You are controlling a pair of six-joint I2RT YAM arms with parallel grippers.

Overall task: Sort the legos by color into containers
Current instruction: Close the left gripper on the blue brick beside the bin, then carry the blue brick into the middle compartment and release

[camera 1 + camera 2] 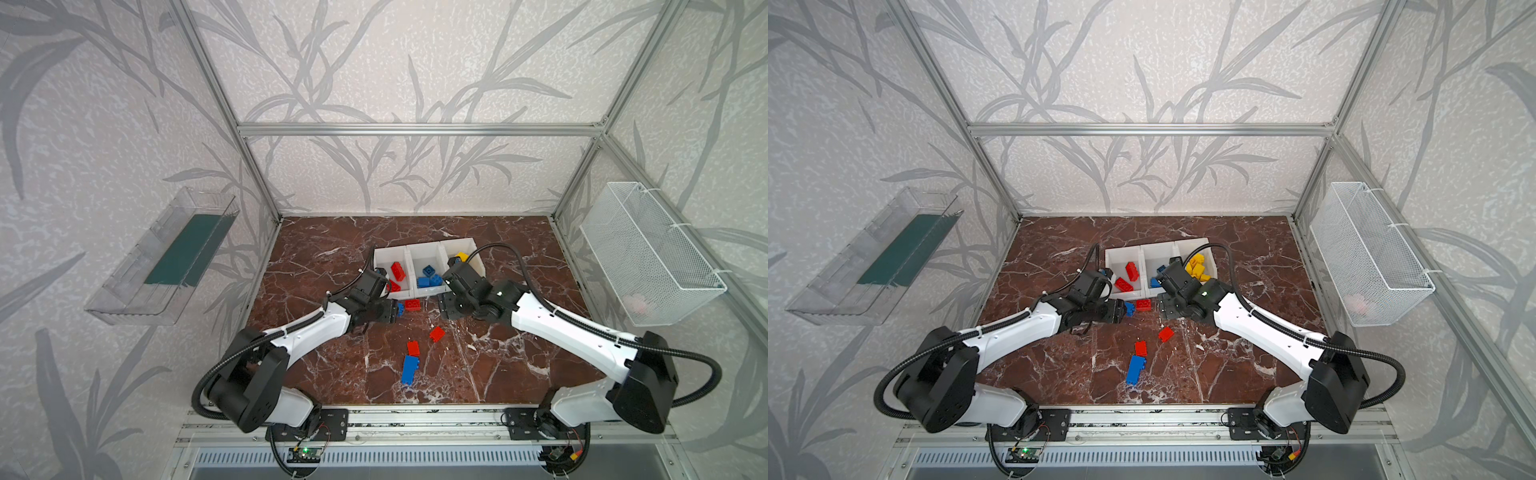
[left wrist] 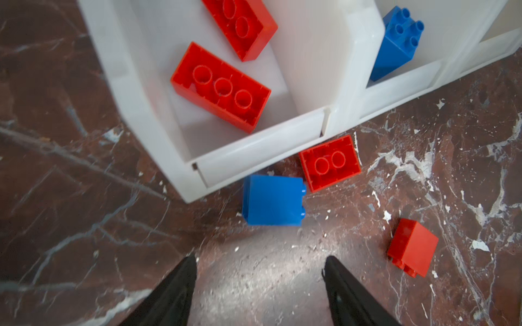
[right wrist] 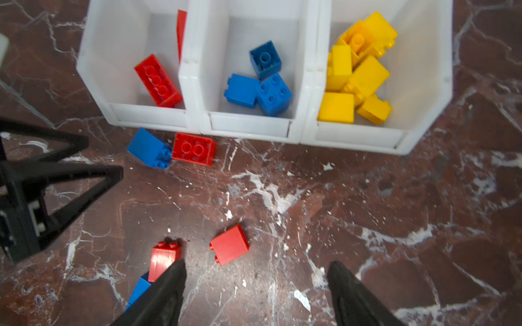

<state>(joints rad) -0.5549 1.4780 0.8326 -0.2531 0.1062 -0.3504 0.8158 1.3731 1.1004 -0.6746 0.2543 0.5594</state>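
Left wrist view looks down on the left gripper [image 2: 260,258], its black fingers spread wide with nothing between them, over the marble table [image 2: 84,225]. Just ahead of them a blue brick [image 2: 272,200] lies on its side just in front of the red bin [image 2: 254,152]. A red brick [image 2: 329,163] sits hollow side up close beside it, also at the bin's front wall. Inside that bin two long red bricks [image 2: 221,87] lie hollow side up. From the right wrist, the right gripper [image 3: 257,264] is likewise released and empty, fingers apart above bare table. A small red brick [image 3: 229,245] lies a little ahead of them. A stray red brick [image 3: 163,258] rests right by one fingertip, partly hidden behind it, with a long blue brick [image 1: 409,370] just beside it. Three white bins stand in a row: the blue bin [image 3: 248,124] in the middle holds three blue bricks [image 3: 260,81], and the yellow bin [image 3: 356,138] at the end holds a heap of yellow bricks [image 3: 358,76]. In both top views the grippers face each other just in front of the bins.
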